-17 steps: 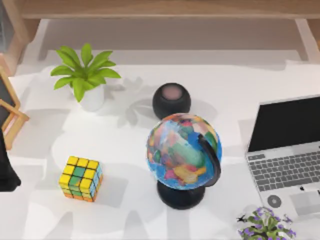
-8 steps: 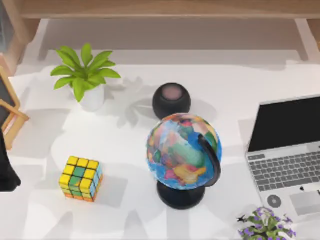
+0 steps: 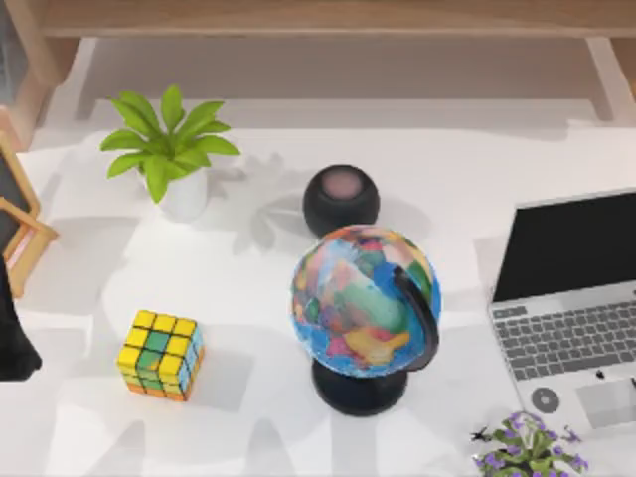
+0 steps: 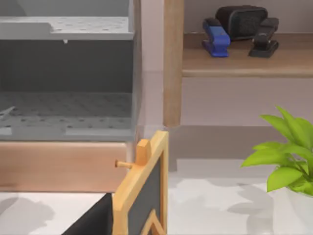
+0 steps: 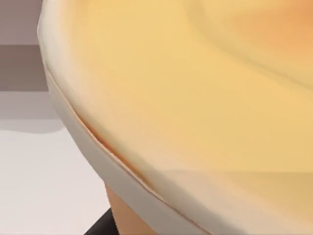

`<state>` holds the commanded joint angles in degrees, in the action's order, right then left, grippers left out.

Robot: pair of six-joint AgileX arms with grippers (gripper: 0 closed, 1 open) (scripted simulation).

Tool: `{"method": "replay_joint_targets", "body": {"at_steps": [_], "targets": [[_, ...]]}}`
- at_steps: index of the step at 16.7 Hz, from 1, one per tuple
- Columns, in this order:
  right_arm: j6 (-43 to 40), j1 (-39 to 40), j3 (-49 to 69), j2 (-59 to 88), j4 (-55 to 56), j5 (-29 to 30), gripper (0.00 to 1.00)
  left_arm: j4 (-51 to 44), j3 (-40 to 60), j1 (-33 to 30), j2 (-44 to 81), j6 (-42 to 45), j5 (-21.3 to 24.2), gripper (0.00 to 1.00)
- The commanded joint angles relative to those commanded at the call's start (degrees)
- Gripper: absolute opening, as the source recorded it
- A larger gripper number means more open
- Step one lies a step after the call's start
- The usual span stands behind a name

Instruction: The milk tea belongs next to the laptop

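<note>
Taking the globe [image 3: 365, 313] as the dial's centre, the laptop [image 3: 570, 316] sits at three o'clock with a bare strip of table [image 3: 467, 298] between them. The purple flowers [image 3: 528, 447] crowd that strip's near end at about four o'clock. At twelve the dark round speaker [image 3: 341, 199] stands close behind the globe. Toward nine the cube [image 3: 160, 354] leaves open white table on both sides, and the green plant [image 3: 171, 149] blocks ten o'clock. Behind the laptop, toward one, the surface lies bare.
</note>
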<state>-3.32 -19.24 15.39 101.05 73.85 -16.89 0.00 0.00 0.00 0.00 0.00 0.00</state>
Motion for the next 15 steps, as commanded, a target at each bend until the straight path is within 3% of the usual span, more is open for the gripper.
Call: {"method": "replay_joint_targets", "body": {"at_steps": [7,15], "targets": [[-0.1,-1.0,-0.3,-3.3,-2.6,-0.4,0.00,0.0,0.0,0.0,0.0,0.0,0.0,1.00],[-2.0,-4.9,-6.5,-26.8,-24.1,-4.4,0.00,0.0,0.0,0.0,0.0,0.0,0.0,1.00]]}}
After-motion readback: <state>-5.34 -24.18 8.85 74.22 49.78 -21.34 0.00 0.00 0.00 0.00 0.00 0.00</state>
